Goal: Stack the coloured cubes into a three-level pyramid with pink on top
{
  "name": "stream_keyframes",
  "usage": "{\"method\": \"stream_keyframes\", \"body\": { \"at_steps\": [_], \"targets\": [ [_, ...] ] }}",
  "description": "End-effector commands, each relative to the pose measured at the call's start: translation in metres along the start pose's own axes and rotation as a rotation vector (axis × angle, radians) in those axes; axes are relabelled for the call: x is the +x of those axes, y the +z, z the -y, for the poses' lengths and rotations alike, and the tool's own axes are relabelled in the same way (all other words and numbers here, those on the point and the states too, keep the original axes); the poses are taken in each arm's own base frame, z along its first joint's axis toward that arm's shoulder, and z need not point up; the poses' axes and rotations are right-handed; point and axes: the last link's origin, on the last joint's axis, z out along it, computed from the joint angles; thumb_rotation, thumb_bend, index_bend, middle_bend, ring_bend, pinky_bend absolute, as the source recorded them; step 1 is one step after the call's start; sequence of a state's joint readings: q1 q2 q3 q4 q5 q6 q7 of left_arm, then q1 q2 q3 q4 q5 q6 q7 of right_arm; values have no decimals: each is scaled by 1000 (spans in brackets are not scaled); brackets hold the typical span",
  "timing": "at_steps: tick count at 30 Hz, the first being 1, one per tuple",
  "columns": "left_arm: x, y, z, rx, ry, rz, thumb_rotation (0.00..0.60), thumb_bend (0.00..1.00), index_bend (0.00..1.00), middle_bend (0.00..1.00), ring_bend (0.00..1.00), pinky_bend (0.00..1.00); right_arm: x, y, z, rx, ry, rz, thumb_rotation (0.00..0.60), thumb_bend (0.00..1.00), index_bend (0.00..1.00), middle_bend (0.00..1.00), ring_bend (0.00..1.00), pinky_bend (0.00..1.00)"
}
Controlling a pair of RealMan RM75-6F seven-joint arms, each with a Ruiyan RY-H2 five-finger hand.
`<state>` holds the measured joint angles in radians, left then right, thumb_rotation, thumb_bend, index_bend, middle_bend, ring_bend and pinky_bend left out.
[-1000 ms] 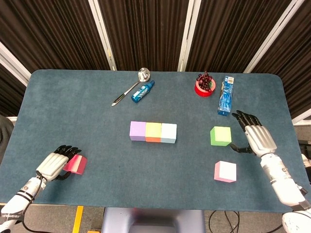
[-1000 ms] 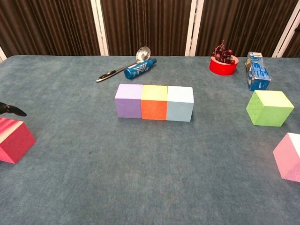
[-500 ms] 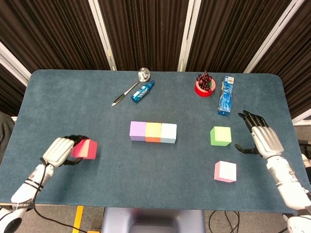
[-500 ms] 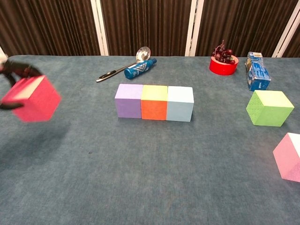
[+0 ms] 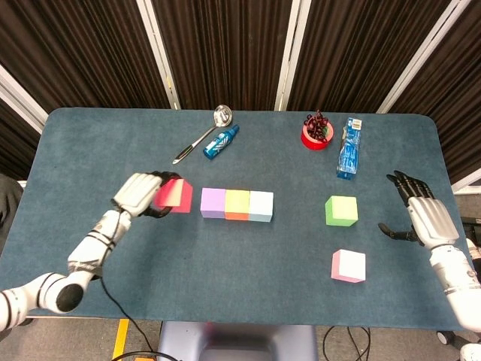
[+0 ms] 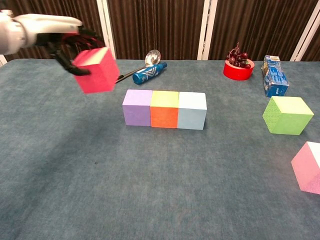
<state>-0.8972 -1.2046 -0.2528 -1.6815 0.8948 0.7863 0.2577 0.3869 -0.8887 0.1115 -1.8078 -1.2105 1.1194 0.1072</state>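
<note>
The left hand [image 6: 70,42] grips a red foam cube [image 6: 95,70] in the air, just left of the purple, orange and light-blue cube row [image 6: 164,109]. The right hand [image 5: 422,218] hangs spread near the table's right edge.

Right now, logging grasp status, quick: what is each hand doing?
Left hand: holds the red cube, lifted off the table.
Right hand: open, holding nothing.

Robot test lab or demonstration cell, dark pleated curtains [image 5: 225,45] with white vertical posts [image 5: 159,53] enclosing the workspace, blue felt-covered table [image 5: 90,150], yellow floor-marking tape [image 5: 120,338] at the table's near edge
</note>
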Motion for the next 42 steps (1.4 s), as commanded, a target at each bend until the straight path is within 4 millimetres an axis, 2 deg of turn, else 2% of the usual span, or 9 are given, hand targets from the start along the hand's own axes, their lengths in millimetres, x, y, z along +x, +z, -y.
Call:
{"method": "stream_keyframes", "body": {
  "at_steps": [1,10,16,34,42],
  "targets": [
    [-9,39,-54,-31,45,57,600,372,349,562,474,381,0,0,-1,-4,-1,2,600,356,118,105,0,0],
    [-16,73,-93,14,141,93,600,372,348,560,475,356,1,4,-7,-21,-4,14,600,356,118,105,0,0],
    [-18,85,-105,60,149,106,600,370,339,557,474,348,1,7,-12,-30,1,19,600,355,118,105,0,0],
    [-14,92,-119,135,71,106,600,372,301,544,475,342,4,12,-17,-31,5,21,600,356,117,104,0,0],
    [-21,90,-125,119,79,121,600,376,289,541,475,326,4,11,-19,-39,6,26,600,356,117,104,0,0]
  ]
}}
